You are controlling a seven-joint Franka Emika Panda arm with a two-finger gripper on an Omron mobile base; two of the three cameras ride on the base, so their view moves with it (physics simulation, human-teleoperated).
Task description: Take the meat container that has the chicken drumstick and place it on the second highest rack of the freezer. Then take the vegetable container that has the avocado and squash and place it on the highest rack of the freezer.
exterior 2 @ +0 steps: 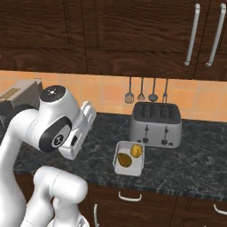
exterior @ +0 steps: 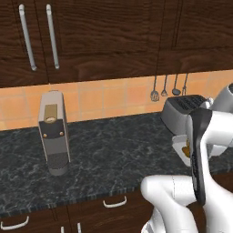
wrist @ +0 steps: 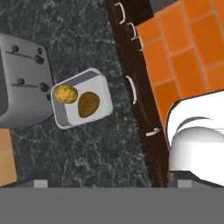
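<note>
Left base view: dark marbled counter [exterior: 113, 150] running left to right under an orange tiled backsplash [exterior: 100, 98]; dark wood upper cabinets [exterior: 113, 36] above, two long grey handles [exterior: 40, 36] at upper left; a tall grey coffee machine [exterior: 53, 132] standing upright on the counter at left; a grey toaster [exterior: 184, 113] at far right, against the wall; four utensils [exterior: 168, 88] hanging on the tiles just above it; a white vegetable container [exterior: 182, 148] just in front of the toaster, mostly hidden behind the white arm [exterior: 200, 150], a small patch of its contents showing; drawer fronts with pale curved pulls [exterior: 114, 202] below the counter edge.

Right base view: the arm rising at left, its hand turned down over the counter [exterior 2: 195, 164]; the toaster [exterior 2: 155, 125] standing at centre right; the container [exterior 2: 128, 158] on the counter, touching or just beside the toaster's near left corner; inside it the avocado [exterior 2: 124, 159] on the near side and the squash [exterior 2: 136, 151] on the far side, next to each other; the utensils [exterior 2: 147, 91] on the wall behind.

Hand view: the container [wrist: 81, 105] seen from above, well apart from the gripper [wrist: 113, 183]; squash [wrist: 65, 93] towards the toaster [wrist: 24, 83], avocado [wrist: 88, 104] beside it; finger tips [wrist: 40, 183] set wide apart at the bottom edge, nothing between them.
</note>
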